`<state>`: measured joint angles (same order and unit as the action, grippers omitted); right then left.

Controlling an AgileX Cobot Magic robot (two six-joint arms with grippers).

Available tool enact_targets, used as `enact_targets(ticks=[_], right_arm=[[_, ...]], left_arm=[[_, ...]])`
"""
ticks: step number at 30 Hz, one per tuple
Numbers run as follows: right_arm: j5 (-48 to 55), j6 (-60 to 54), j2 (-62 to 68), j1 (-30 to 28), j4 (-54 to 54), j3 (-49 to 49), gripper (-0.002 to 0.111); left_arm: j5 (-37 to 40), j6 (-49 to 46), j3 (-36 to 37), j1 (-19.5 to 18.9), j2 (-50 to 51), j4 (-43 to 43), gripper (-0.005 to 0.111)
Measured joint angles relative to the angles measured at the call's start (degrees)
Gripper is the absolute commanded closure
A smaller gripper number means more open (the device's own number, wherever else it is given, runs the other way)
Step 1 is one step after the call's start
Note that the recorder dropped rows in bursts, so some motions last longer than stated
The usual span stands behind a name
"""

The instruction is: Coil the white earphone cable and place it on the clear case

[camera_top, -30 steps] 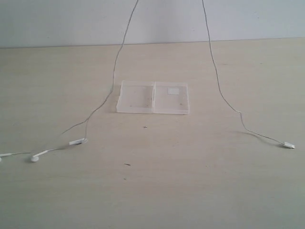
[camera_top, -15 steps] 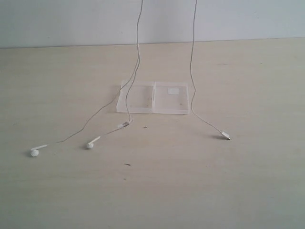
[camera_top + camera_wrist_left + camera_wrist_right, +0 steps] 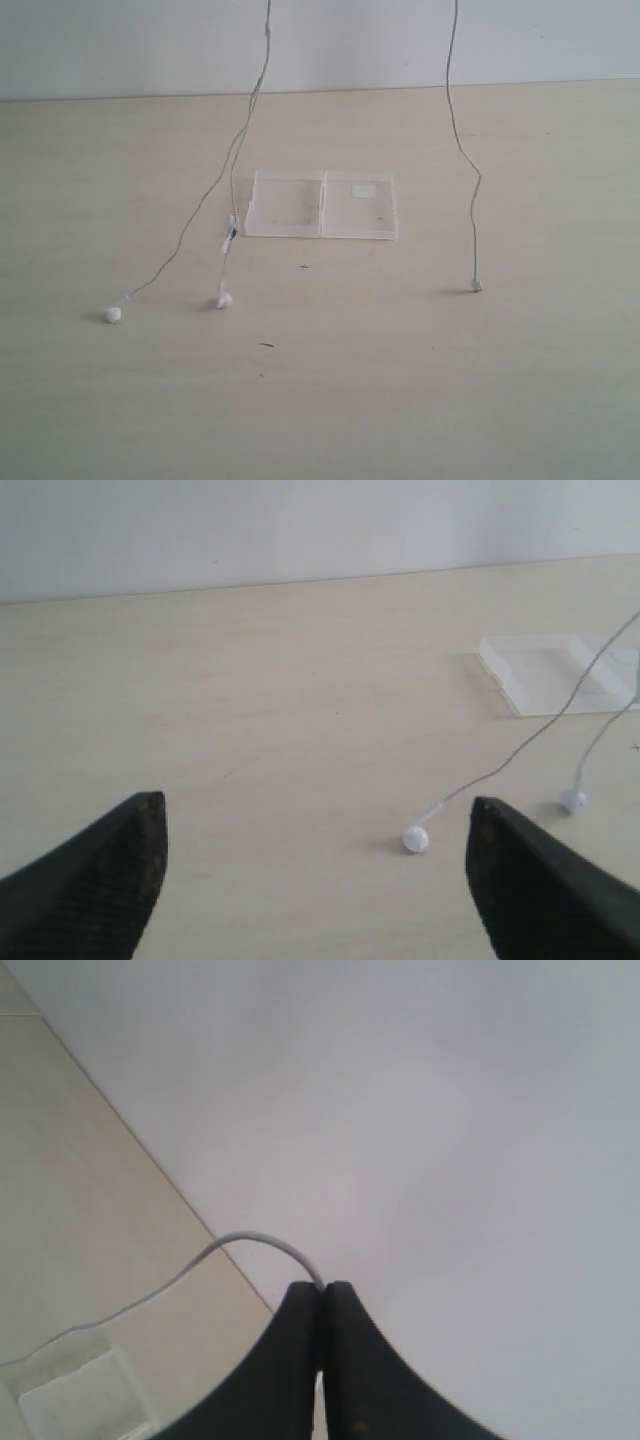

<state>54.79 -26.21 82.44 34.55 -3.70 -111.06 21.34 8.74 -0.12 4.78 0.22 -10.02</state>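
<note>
The white earphone cable (image 3: pixel 240 140) hangs from above the exterior view in two runs. The left run splits well above a small inline piece (image 3: pixel 232 230), and its two earbuds (image 3: pixel 113 314) (image 3: pixel 223 299) touch the table. The right run (image 3: pixel 470 190) ends with the plug (image 3: pixel 476 287) tip-down on the table. The clear case (image 3: pixel 320 205) lies open and flat between the runs, its label on the right half. My right gripper (image 3: pixel 322 1286) is shut on the cable (image 3: pixel 250 1240), high above the case (image 3: pixel 70 1390). My left gripper (image 3: pixel 318 802) is open over bare table near one earbud (image 3: pixel 415 838). Neither gripper shows in the exterior view.
The light wooden table (image 3: pixel 330 400) runs back to a pale wall (image 3: pixel 100 40). Small dark specks (image 3: pixel 267 345) mark the table in front of the case. The second earbud (image 3: pixel 572 800) and the case (image 3: pixel 560 670) lie off to one side of my left gripper.
The cable has been drawn higher. Both earbuds slid right toward the case, the inline piece lifted off the table, and the plug was dragged left, now standing on its tip.
</note>
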Motion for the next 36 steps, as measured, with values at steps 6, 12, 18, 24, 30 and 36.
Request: enact_targets(ticks=[6,12,18,24,30,36], right_arm=[[0.1,1.51,0.0,0.0,0.0,-3.28,0.108],[0.22,2.26,-0.11,0.0,0.0,-6.37,0.108],[0.22,4.44,-0.11,0.0,0.0,-8.28,0.108],[-0.38,4.79,-0.11,0.0,-0.08,-8.43,0.108],[-2.64,4.79,-0.11,0.0,-0.08,-8.43,0.108],[-4.75,4.79,-0.11,0.0,-0.08,-8.43,0.108]], left_arm=[[0.0,0.0,0.0,0.0,0.0,0.0,0.029],[0.0,0.0,0.0,0.0,0.0,0.0,0.029],[0.0,0.0,0.0,0.0,0.0,0.0,0.029],[0.0,0.0,0.0,0.0,0.0,0.0,0.029],[0.0,0.0,0.0,0.0,0.0,0.0,0.029],[0.0,0.0,0.0,0.0,0.0,0.0,0.029]])
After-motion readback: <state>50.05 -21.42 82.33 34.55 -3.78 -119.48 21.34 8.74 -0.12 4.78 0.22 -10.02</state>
